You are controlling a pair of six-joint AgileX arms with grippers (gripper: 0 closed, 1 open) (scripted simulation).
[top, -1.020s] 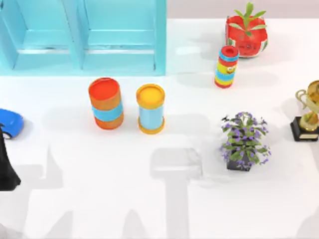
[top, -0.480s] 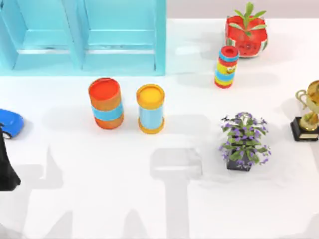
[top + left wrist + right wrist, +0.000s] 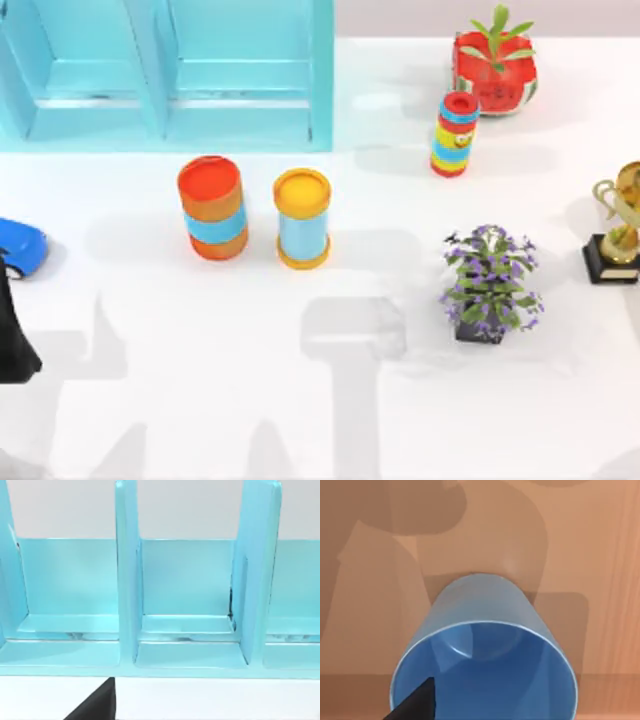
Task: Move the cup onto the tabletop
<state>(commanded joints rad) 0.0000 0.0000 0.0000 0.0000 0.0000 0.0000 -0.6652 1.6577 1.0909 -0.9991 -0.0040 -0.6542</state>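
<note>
The cup (image 3: 485, 630) is plain blue and tapered, seen close in the right wrist view from above its round rim, with a brown wood-grained surface (image 3: 370, 540) under it. Whether it stands on that surface or hangs over it I cannot tell. My right gripper (image 3: 415, 707) shows as a dark tip at the cup's near rim. The white tabletop (image 3: 200, 390) spreads across the top view. My left arm (image 3: 15, 340) sits parked at the table's left edge, and my left gripper (image 3: 95, 707) faces the turquoise cabinet (image 3: 180, 605).
The turquoise cabinet (image 3: 170, 75) stands at the back left. In front of it are an orange cylinder with a blue band (image 3: 212, 207) and a yellow-topped light-blue cylinder (image 3: 302, 218). A blue toy car (image 3: 18, 248), striped tower (image 3: 455, 133), watermelon pot (image 3: 494, 68), purple plant (image 3: 488, 283) and trophy (image 3: 618, 225) stand around.
</note>
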